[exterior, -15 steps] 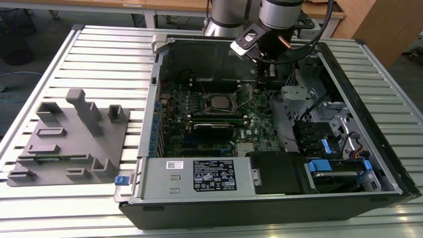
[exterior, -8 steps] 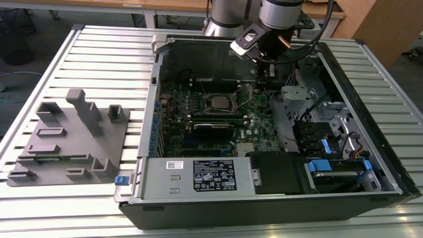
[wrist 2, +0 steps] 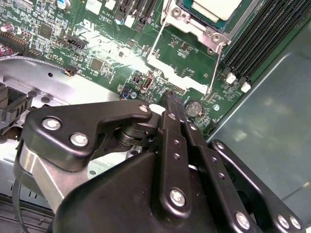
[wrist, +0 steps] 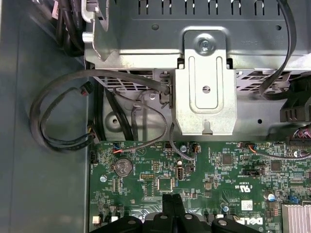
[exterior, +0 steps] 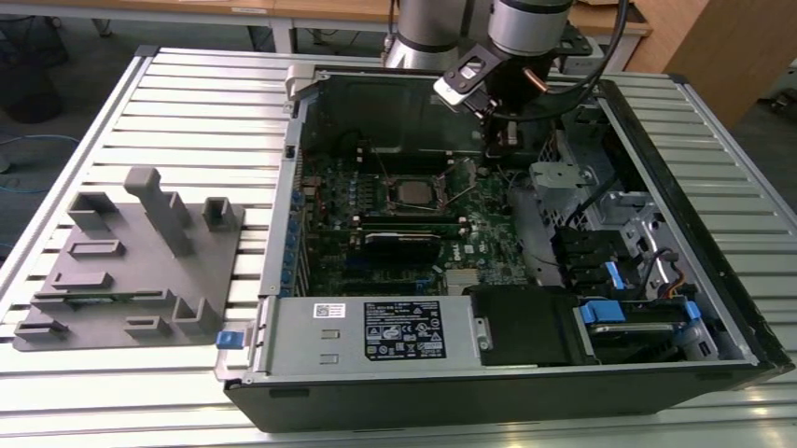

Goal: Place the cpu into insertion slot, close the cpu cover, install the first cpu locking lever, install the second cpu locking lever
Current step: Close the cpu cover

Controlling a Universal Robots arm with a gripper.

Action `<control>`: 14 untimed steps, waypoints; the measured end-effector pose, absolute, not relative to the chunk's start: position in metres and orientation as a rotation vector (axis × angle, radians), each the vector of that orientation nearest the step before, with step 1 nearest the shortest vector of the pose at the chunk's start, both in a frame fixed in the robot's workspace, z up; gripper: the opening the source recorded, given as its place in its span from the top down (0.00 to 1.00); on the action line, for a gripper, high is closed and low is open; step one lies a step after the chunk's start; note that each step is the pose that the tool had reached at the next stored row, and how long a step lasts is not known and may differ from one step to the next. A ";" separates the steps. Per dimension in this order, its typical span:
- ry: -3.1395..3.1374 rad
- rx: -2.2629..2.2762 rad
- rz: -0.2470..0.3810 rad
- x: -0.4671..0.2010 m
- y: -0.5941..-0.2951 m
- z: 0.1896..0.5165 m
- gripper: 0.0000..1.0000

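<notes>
The cpu (exterior: 409,190) (wrist 2: 214,7), silvery-grey on top, lies in the insertion slot (exterior: 384,193) on the green board inside the open computer case. The cpu cover (wrist 2: 193,26) looks swung up away from it as a metal frame. Two thin wire locking levers (wrist 2: 155,43) (wrist 2: 215,63) stick out from the socket, unlatched. My gripper (exterior: 501,154) (wrist 2: 171,97) (wrist: 172,196) hovers over the board toward the exterior view's right of the socket. It is shut, with nothing between its black fingers, and touches neither lever.
A coin cell (wrist: 123,167) sits on the board near the fingertips. A silver bracket (wrist: 206,87) and looped black cables (wrist: 58,111) crowd the case wall beyond. Memory slots (wrist 2: 262,34) flank the socket. A grey fixture block (exterior: 137,252) stands at the exterior view's left.
</notes>
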State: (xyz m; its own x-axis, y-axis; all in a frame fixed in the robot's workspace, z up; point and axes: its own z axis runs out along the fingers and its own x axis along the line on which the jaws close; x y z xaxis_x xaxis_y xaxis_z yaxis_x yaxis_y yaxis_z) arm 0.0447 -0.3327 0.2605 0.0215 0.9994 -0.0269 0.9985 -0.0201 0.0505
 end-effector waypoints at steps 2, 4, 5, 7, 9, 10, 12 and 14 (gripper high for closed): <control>2.160 2.205 0.025 0.045 -0.333 0.259 0.89; 2.160 2.205 0.025 0.045 -0.333 0.256 0.89; 2.160 2.205 0.025 0.045 -0.333 0.255 0.89; 2.160 2.205 0.025 0.045 -0.333 0.252 0.89; 2.160 2.205 0.025 0.045 -0.333 0.251 0.89; 2.160 2.205 0.025 0.045 -0.333 0.250 0.89; 2.160 2.205 0.025 0.045 -0.333 0.248 0.89; 2.160 2.205 0.025 0.045 -0.333 0.246 0.89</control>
State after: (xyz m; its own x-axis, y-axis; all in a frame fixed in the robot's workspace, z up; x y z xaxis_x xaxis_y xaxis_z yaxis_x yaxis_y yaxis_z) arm 0.0447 -0.3327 0.2462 0.0215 0.9994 -0.0270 0.9985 -0.0201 0.0504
